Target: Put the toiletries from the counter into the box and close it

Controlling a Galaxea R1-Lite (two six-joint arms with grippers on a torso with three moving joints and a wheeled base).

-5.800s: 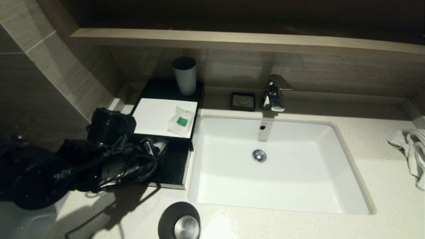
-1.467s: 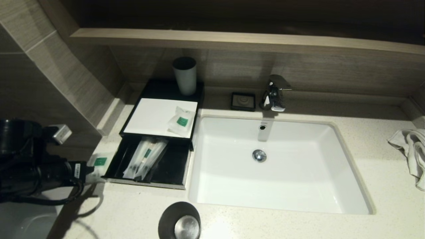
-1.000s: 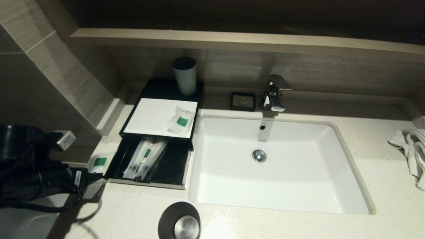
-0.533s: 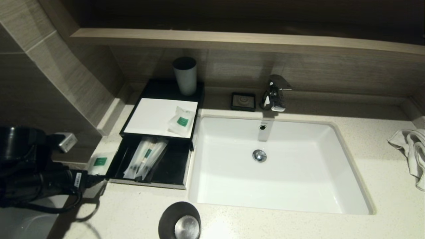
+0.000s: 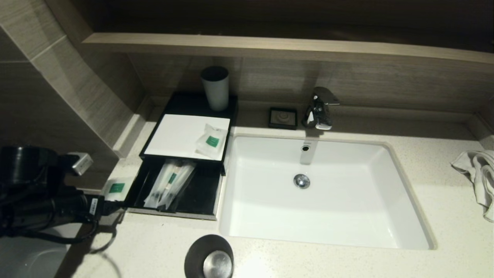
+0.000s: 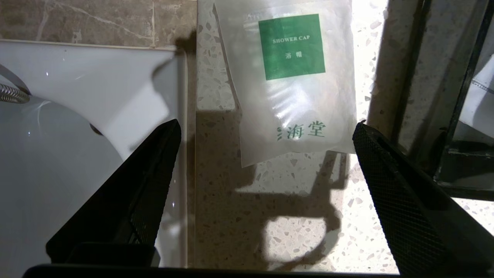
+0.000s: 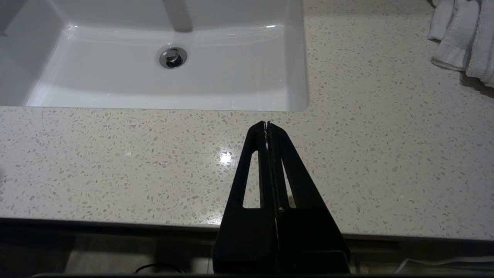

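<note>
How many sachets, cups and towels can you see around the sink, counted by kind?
Long sachets in the open drawer: 2
Square sachets: 2, one on the box top, one on the counter beside the drawer
Cups: 2, one on the back of the box top, one at the front edge
Towels: 1
Total: 7

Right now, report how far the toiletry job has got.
Done: two long sachets lie in the box's open drawer. In hand: the open left tool hovers at the shower cap sachet on the counter. Left: that sachet, the one on the box top, closing the drawer.
</note>
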